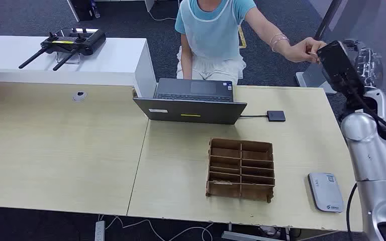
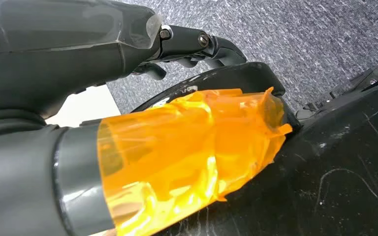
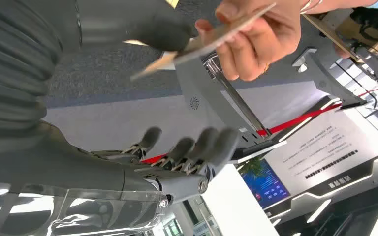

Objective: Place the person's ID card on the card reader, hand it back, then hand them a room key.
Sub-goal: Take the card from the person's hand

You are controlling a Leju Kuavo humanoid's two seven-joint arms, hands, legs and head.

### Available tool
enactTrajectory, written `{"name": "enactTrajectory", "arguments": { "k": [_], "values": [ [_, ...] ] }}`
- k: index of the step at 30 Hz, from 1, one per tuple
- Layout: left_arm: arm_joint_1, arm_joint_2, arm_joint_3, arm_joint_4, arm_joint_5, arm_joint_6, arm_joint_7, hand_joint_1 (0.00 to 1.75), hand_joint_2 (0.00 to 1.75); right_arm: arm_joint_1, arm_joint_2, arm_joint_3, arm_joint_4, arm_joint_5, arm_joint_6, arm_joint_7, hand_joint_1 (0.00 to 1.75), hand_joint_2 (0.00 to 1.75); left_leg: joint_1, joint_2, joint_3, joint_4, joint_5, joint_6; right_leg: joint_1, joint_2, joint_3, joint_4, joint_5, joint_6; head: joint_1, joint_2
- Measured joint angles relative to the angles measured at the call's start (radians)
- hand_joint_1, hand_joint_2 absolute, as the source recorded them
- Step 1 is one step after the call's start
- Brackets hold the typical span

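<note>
Grey fingers (image 3: 197, 147) of the right robot hand (image 3: 177, 152) lie spread, holding nothing, just beside the ID card (image 3: 211, 37) pinched in the person's hand (image 3: 261, 39). On the table (image 1: 181, 165), the card reader (image 1: 325, 192) lies well apart.

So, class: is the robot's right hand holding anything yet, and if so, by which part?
Not yet. The person's hand pinches the ID card near one end; the right hand has its fingers apart below the card, touching nothing.

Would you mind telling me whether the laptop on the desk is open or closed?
Open. In the head view the laptop has its lid raised, back toward the robot, and its keyboard deck lies exposed on the person's side.
</note>
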Motion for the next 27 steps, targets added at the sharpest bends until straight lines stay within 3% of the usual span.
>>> {"name": "enactTrajectory", "arguments": {
  "k": [27],
  "values": [
    [0.0, 0.0, 0.0, 0.0, 0.017, 0.0, 0.0, 0.0, 0.0, 0.0, 0.0, -0.005, 0.004, -0.065, -0.007, -0.018, 1.75, 1.75, 0.0, 0.0, 0.0, 0.0, 0.0, 0.0, 0.0, 0.0, 0.0, 0.0, 0.0, 0.0, 0.0, 0.0]
  ]
}}
